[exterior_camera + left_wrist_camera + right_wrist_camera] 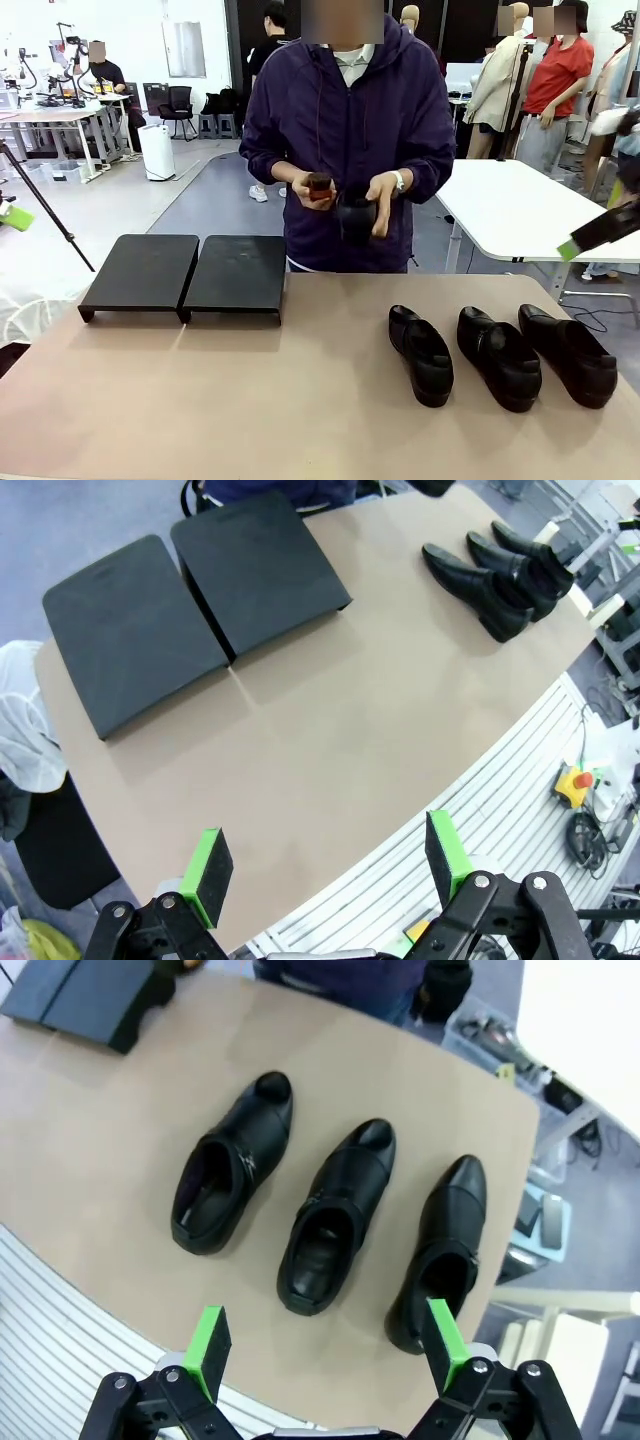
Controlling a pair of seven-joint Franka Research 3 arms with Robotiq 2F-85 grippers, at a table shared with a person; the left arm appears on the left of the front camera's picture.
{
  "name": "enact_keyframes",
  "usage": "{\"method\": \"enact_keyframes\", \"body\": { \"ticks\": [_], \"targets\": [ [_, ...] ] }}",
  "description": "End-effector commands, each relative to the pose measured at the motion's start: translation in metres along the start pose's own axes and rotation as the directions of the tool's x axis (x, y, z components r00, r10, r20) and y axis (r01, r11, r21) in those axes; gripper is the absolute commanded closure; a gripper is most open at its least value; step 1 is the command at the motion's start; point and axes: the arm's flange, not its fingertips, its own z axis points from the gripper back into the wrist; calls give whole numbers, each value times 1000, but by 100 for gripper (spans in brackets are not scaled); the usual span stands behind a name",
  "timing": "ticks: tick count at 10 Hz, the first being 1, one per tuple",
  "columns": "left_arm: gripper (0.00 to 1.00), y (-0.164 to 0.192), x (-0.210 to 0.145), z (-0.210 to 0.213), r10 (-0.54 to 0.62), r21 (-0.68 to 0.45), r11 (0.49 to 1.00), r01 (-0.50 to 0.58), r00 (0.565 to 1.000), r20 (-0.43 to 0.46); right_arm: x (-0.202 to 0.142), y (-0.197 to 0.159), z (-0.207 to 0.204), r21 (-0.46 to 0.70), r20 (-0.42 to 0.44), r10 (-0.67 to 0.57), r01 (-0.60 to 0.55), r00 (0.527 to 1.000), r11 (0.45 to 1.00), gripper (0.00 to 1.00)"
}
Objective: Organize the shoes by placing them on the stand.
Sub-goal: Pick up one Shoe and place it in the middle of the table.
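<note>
1. The left gripper (325,858) hangs above the near left edge of the tan table (300,410). Its jaws are wide apart and there is nothing between the green pads (208,865).
2. The stand (180,272) is at the far left of the table. It is made of two black platforms pushed side by side (their inner edges look touching), and their tops are bare.
3. Behind the table, about the middle, is a person (345,120) in a dark purple jacket. This person holds the fourth shoe (355,215) in one hand (384,192) and a small brown object (319,186) in the other hand (303,192), both held above the far edge.
4. A stretch of bare tabletop separates the stand from the three shoes (498,358), which lie in a row on the right half. They are near one another but not touching, and their toes point to the far side.
5. The right gripper (325,1342) is over the near edge, just before these shoes. Its jaws are fully spread and hold nothing.
6. Behind, at the right, is a white table (520,210).
</note>
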Motion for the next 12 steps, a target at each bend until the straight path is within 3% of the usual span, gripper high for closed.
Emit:
{"method": "enact_keyframes", "body": {
  "ticks": [1, 5, 6, 7, 8, 10, 12],
  "targets": [
    [0, 2, -1, 1, -11, -14, 1000, 11, 1000, 2, 2, 1, -33, -16, -63, -27, 26, 998, 1000, 0],
    [0, 2, -1, 1, -11, -14, 1000, 11, 1000, 2, -33, 6, -113, -92, -225, -98, 79, 969, 993, 0],
    [0, 2, -1, 1, -11, -14, 1000, 11, 1000, 2, -35, 8, -111, -107, -204, -148, 128, 968, 986, 0],
    [0, 2, -1, 1, -11, -14, 1000, 11, 1000, 2, -2, -5, -93, -29, -203, -42, 36, 978, 999, 0],
    [0, 2, -1, 1, -11, -14, 1000, 11, 1000, 2, -2, -5, -93, -29, -203, -42, 36, 978, 999, 0],
    [0, 2, -1, 1, -11, -14, 1000, 11, 1000, 2, -6, -16, -134, -79, -290, -151, 134, 945, 988, 0],
    [0, 2, -1, 1, -11, -14, 1000, 11, 1000, 2, -11, -19, -174, -103, -298, -188, 165, 936, 981, 0]
  ]
}}
